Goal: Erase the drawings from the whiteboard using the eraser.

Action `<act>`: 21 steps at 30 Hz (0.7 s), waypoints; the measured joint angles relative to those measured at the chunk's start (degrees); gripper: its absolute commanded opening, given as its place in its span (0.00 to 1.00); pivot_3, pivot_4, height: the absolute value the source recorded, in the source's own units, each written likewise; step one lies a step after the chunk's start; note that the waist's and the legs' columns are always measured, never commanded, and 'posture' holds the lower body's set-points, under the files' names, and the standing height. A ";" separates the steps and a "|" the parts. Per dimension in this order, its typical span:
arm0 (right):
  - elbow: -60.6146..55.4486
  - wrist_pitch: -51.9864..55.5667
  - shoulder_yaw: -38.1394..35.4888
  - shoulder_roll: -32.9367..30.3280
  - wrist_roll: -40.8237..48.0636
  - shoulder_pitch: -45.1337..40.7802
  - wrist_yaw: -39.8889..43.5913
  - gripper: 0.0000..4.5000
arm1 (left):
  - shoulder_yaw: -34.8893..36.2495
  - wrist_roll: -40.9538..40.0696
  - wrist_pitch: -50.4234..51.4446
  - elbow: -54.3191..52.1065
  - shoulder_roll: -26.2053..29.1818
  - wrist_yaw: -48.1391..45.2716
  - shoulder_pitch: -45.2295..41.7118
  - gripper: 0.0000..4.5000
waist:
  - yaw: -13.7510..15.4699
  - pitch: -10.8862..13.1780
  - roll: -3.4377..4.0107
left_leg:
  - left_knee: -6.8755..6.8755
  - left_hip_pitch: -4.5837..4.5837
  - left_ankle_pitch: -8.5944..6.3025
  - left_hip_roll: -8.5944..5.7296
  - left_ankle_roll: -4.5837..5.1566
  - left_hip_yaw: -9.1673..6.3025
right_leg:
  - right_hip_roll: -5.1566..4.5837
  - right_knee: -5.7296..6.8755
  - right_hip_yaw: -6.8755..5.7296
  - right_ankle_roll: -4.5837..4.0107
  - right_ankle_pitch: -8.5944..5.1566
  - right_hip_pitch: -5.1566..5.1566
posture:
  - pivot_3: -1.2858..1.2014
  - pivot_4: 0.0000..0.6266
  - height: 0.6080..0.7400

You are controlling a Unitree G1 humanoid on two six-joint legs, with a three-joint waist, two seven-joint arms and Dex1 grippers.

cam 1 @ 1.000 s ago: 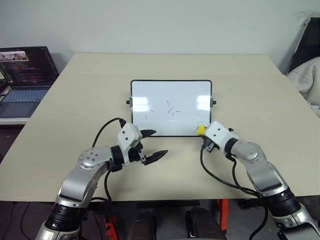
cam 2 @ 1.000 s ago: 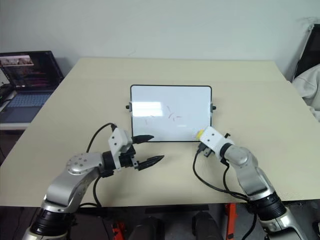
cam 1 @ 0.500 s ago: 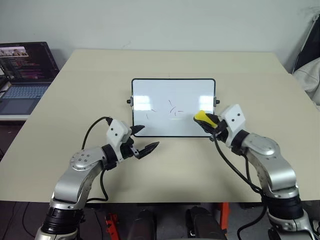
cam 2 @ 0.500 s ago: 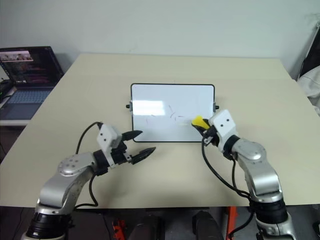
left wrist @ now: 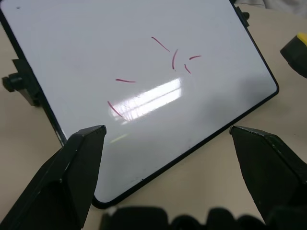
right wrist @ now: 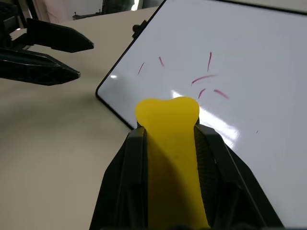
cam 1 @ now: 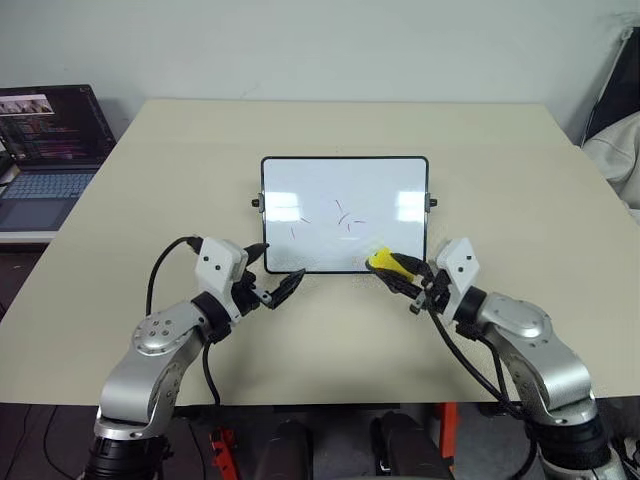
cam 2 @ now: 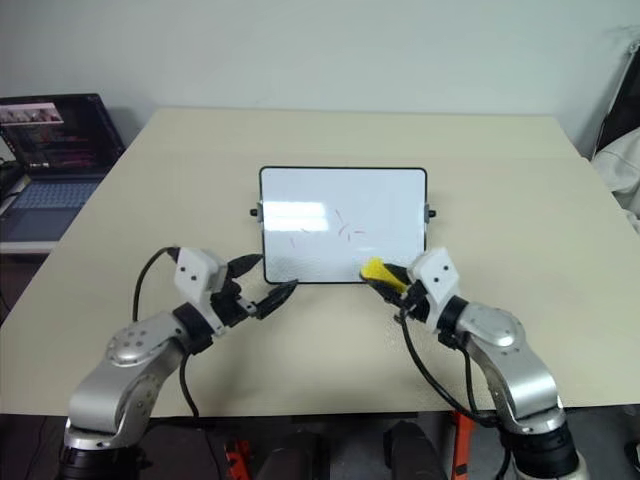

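My right fingers [right wrist: 168, 143] pinch the eraser [right wrist: 169, 143] at the whiteboard [cam 1: 345, 200] lower edge, its reddish drawings [left wrist: 173, 58] readable from my wrists, my left fingers [left wrist: 86, 158] spread empty.

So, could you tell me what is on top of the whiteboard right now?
The whiteboard carries a few short marker drawings near its middle, unerased. The eraser, pinched in the right gripper, overlaps its near edge; whether it touches cannot be told.

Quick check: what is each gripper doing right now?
Left gripper: open, holding nothing.
Right gripper: shut on the small yellow oblong eraser.
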 measured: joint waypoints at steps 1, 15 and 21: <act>1.82 -1.18 0.64 0.77 -1.20 -1.83 -0.78 0.22 | 0.28 -0.01 0.36 -0.12 0.21 0.23 -0.21 1.00 | -0.05 0.00 0.00 | 0.00 0.01 0.00 0.01 0.00 0.01 | 0.00 0.01 0.02 0.00 0.00 0.00 | 0.52 0.24 1.00; 43.00 -20.58 7.17 8.03 -17.55 -30.72 -10.15 0.22 | -0.30 0.05 0.94 -0.34 0.38 -0.30 -1.13 1.00 | 0.00 0.00 0.00 | -0.04 -0.02 -0.01 -0.03 -0.03 0.05 | -0.05 0.00 0.02 -0.04 0.02 -0.03 | 0.52 0.24 1.00; 48.83 -23.60 9.74 8.27 -20.11 -32.60 -7.64 0.22 | -0.27 0.31 -1.46 1.09 0.41 -1.69 -0.64 1.00 | 0.00 -0.06 -0.02 | 0.00 0.14 -0.01 -0.03 -0.02 0.06 | -0.08 0.09 0.06 -0.05 0.03 0.06 | 0.52 0.24 1.00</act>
